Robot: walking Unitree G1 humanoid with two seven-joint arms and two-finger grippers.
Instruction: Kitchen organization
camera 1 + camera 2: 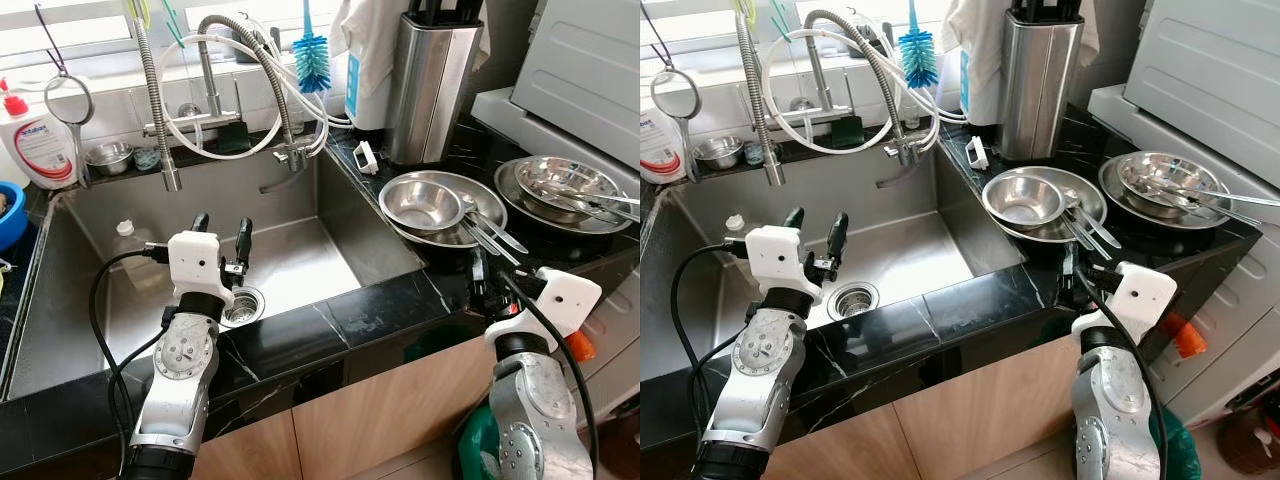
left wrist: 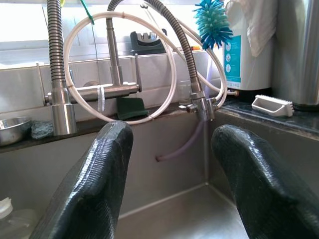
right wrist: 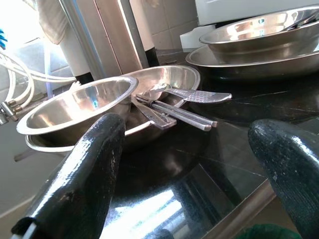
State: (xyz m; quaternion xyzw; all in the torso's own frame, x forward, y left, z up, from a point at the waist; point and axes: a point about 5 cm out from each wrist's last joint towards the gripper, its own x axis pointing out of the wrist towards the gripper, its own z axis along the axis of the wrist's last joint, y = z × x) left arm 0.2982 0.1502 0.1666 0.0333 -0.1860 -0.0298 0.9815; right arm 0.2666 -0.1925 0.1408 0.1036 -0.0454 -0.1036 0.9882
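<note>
1. We see a steel sink (image 1: 90, 300) filling the left half of the head view, set in a black marble counter (image 1: 370, 312); its drain (image 1: 243, 306) lies near the basin's front edge.
2. At 12 o'clock over the basin hang two coiled spring faucets (image 1: 245, 60) looped with white hose (image 1: 250, 140); a green sponge (image 2: 130, 107) sits on the back ledge, and a blue bottle brush (image 1: 311, 62) hangs beside them.
3. At 1 o'clock stands a tall steel knife block (image 1: 430, 85), with a small white scrub brush (image 1: 365, 157) at its foot.
4. At 3 o'clock rest the task's dishes: a steel bowl (image 1: 422, 203) nested in a wider pan (image 3: 164, 79), with utensils (image 3: 179, 112) laid across the rim, and further right a second stack of steel plates (image 1: 560, 190).
5. At 10 o'clock are a detergent bottle (image 1: 40, 145), a hanging strainer (image 1: 68, 98) and a small steel cup (image 1: 108, 157).
6. Our left gripper (image 1: 221, 243) hovers above the basin near the drain, fingers (image 2: 94, 184) spread wide, holding nothing.
7. Our right gripper (image 3: 194, 174) sits low at the counter's front edge, facing the bowl, fingers (image 3: 84, 169) spread apart, grasping nothing and apart from the dishes.
8. The right gripper's fingertips are hard to make out in the head view; the plate stack's contents are unclear.
</note>
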